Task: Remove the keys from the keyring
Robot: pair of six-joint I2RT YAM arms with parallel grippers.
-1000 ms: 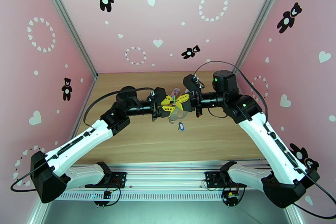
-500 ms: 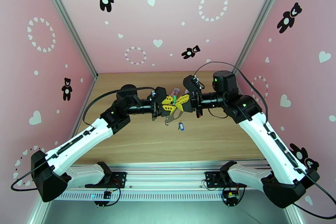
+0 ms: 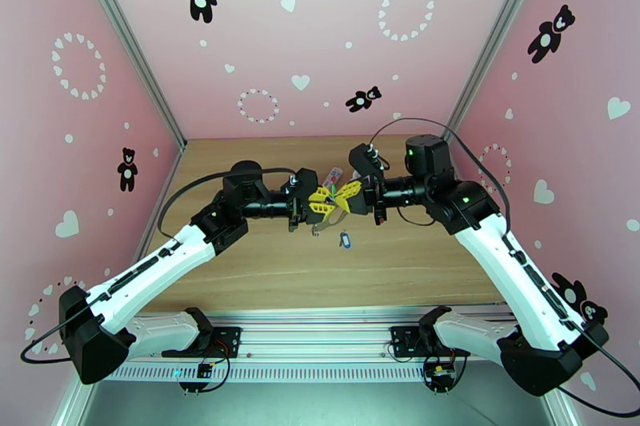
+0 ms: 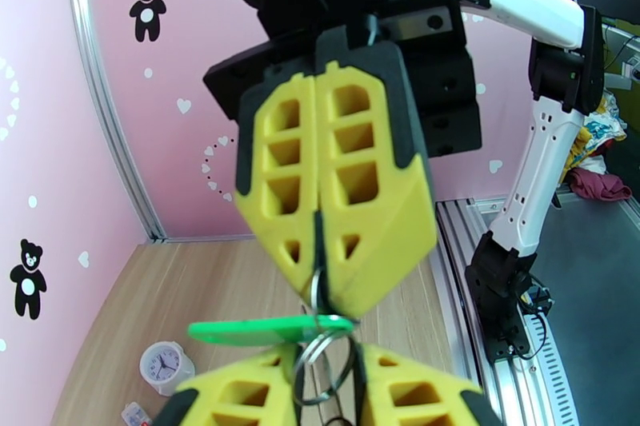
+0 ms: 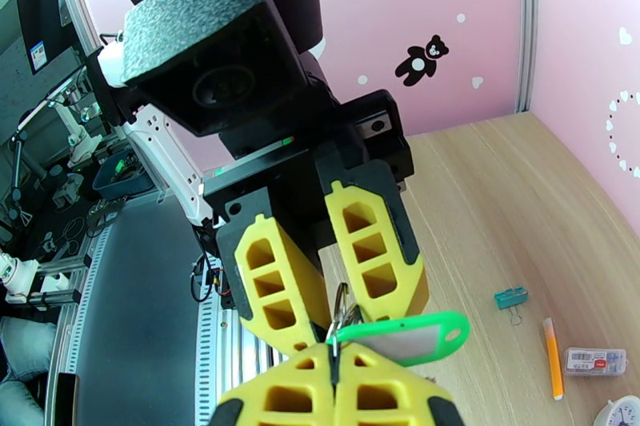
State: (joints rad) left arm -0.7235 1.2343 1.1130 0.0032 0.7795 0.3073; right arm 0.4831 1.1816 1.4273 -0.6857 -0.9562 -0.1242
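Both grippers meet in mid-air over the table's middle. My right gripper [image 3: 344,194] [image 5: 332,360] is shut, its yellow fingertips pinching a metal ring of the keyring [image 4: 320,360]. My left gripper [image 3: 323,198] [image 4: 326,364] faces it, and its narrowed jaws press on that ring from both sides. The green key [image 5: 404,337] [image 4: 256,330] hangs from the ring and sticks out sideways between the two grippers. Part of the keyring loop [image 3: 330,216] dangles below them. The blue key [image 3: 345,240] lies loose on the wooden table just in front of the grippers.
On the table behind the grippers lie a teal clip [image 5: 510,297], an orange pen [image 5: 552,356], a small white box [image 5: 594,360] and a small white clock [image 4: 164,361]. Pink walls enclose the table [image 3: 264,268] on three sides.
The left jaws have narrowed onto the ring. The dangling loop has drawn up and shifted slightly left. The right gripper and the blue key have stayed put.
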